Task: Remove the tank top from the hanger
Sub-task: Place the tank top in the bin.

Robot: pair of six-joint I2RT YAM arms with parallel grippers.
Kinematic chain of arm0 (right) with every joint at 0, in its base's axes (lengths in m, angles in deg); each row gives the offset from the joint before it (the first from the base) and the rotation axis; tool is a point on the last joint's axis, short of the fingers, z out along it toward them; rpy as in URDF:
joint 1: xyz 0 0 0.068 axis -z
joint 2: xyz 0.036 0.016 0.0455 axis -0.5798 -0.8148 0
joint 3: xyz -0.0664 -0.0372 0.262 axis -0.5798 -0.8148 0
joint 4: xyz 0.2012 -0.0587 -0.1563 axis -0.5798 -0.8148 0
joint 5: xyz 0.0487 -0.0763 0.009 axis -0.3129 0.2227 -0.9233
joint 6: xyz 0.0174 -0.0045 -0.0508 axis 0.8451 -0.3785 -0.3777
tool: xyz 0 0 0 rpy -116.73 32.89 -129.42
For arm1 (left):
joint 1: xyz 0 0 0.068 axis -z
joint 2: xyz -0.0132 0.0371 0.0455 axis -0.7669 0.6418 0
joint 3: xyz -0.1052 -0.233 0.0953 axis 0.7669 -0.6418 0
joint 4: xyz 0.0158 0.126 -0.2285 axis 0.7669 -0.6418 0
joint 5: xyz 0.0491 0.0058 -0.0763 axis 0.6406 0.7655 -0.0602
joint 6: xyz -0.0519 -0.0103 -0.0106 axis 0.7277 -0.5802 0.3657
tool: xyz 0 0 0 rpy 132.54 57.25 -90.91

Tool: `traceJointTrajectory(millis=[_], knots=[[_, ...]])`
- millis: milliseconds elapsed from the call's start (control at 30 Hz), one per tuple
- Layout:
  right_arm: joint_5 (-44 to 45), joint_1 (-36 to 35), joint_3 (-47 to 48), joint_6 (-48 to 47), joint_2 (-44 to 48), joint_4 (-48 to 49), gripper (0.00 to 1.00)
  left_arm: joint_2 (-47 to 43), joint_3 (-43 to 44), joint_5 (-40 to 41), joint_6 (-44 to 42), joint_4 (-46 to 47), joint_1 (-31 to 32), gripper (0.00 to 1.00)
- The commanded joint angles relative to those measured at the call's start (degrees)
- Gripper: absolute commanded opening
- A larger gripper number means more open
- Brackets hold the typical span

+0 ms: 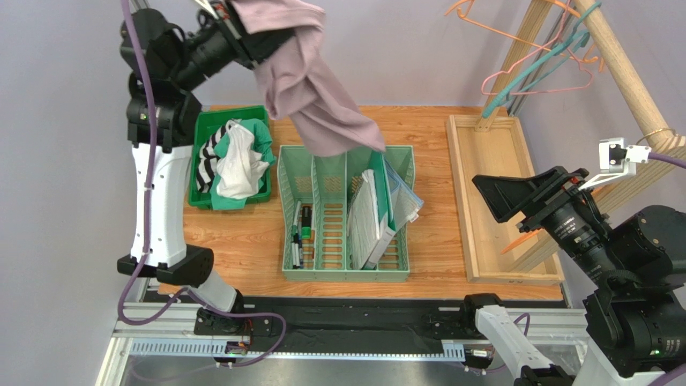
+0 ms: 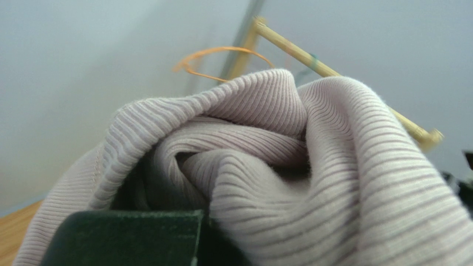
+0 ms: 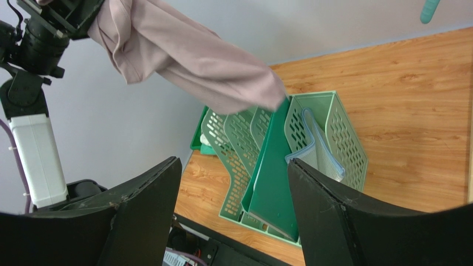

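The tank top (image 1: 322, 104) is a mauve ribbed garment hanging bunched from my left gripper (image 1: 239, 22), high at the back left. Its hem dangles over the mint organiser. In the left wrist view the tank top (image 2: 288, 155) fills the frame, and my left gripper (image 2: 208, 238) is shut on its folds. It is on no hanger. Orange (image 1: 483, 24), teal (image 1: 539, 64) and pink (image 1: 564, 87) hangers hang on the rack at the back right. My right gripper (image 1: 503, 197) stands open and empty over the wooden tray. In the right wrist view the right gripper (image 3: 233, 166) faces the tank top (image 3: 194, 55).
A green bin (image 1: 233, 112) holding clothes sits at the back left. A mint file organiser (image 1: 346, 275) with folders and pens stands mid-table. A wooden tray (image 1: 477, 209) lies on the right, below the slanted wooden rack (image 1: 624, 76). A short orange strip (image 1: 519, 240) shows under my right arm.
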Motion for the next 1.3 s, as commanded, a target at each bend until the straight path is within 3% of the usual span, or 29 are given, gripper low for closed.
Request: traceJointTrajectory(millis=[0,67,167,300,633,767,833,967,1000,1067,1167,1267], knots=[[-2.7,-0.4,0.1,-1.7,-1.8,-0.9,0.76,2.1,1.1,-6.2,11.2,4.8,-15.9,0.00],[-3.4,-0.3,0.1,-1.7,-2.6,-0.9,0.76,4.9,0.6,-8.7,16.6,7.2,-23.1,0.00],[-4.1,-0.3,-0.2,-1.9,-3.3,-0.9,0.76,7.6,0.6,-9.1,21.2,4.0,-27.6,0.00],[-4.2,-0.3,-1.7,-1.9,-4.1,-0.7,0.76,9.0,1.8,-2.7,18.9,-4.1,-28.5,0.00],[-5.6,-0.3,-4.6,-1.6,-4.8,-0.1,0.76,10.8,-10.2,14.9,9.2,-14.7,-29.2,0.00],[-6.0,-0.4,-5.0,-1.8,-4.8,-0.2,0.76,7.2,-22.9,28.4,7.6,-17.8,-29.4,0.00],[-6.0,-0.3,-5.3,-2.1,-4.8,-0.2,0.76,5.8,-26.5,30.1,7.2,-19.3,-29.4,0.01],[-5.8,-0.6,-6.3,-2.1,-4.7,-0.2,0.76,3.6,-37.8,28.6,7.4,-19.8,-29.5,0.21],[-5.7,-0.6,-6.4,-2.1,-4.7,-0.1,0.76,3.0,-39.2,27.3,7.5,-19.7,-29.7,0.35],[-5.6,-0.8,-6.6,-2.5,-4.5,-0.2,0.76,1.6,-41.5,22.9,7.8,-19.7,-30.7,0.44],[-5.4,-0.9,-7.2,-2.6,-4.1,-0.1,0.76,-1.5,-43.1,18.0,7.8,-18.4,-30.8,0.86],[-5.0,-1.3,-7.9,-2.6,-3.7,0.1,0.77,-3.4,-41.9,15.5,8.0,-18.7,-31.2,0.91]])
